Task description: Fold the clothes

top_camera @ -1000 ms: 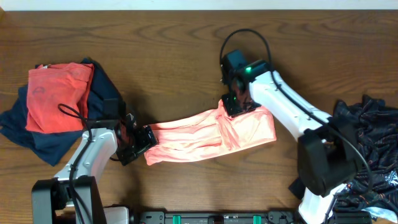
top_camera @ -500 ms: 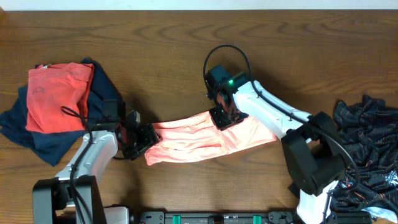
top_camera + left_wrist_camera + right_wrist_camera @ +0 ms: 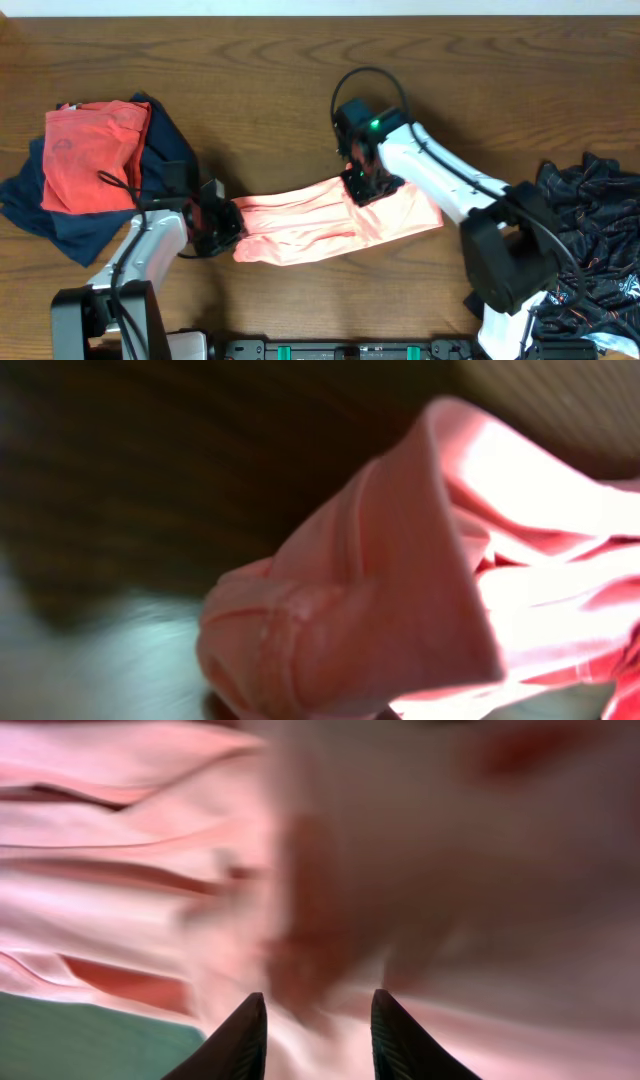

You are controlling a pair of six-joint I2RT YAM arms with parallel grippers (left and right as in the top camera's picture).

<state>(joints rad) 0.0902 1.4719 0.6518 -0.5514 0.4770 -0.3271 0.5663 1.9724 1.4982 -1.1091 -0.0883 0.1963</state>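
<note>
Overhead first: found the T-shirt (image 3: 320,218) drawn out as a long wrinkled band across the middle of the table (image 3: 250,80), well apart from the red-orange shirt (image 3: 90,155) at far left and the black patterned garment (image 3: 590,250) at far right. Placed the left gripper (image 3: 230,222) at the band's left end and the right gripper (image 3: 362,186) on its upper edge, right of the middle. Judged the step as an early lengthwise fold, with the cloth lying on the table and nowhere near a tidy packet.

Left wrist next: saw only a rolled hem of the T-shirt (image 3: 380,610) bunched close to the lens, with wood behind. Saw no fingers, so could not tell whether closed on it.

Right wrist last: made out two dark fingertips (image 3: 240,1038) narrowly apart, with a blurred ridge of the T-shirt (image 3: 150,910) rising between them. Took that as part-open jaws at a fold.

Reckoned the next move called for carrying the left end across the band, then smoothing the wrinkles before letting go.
</note>
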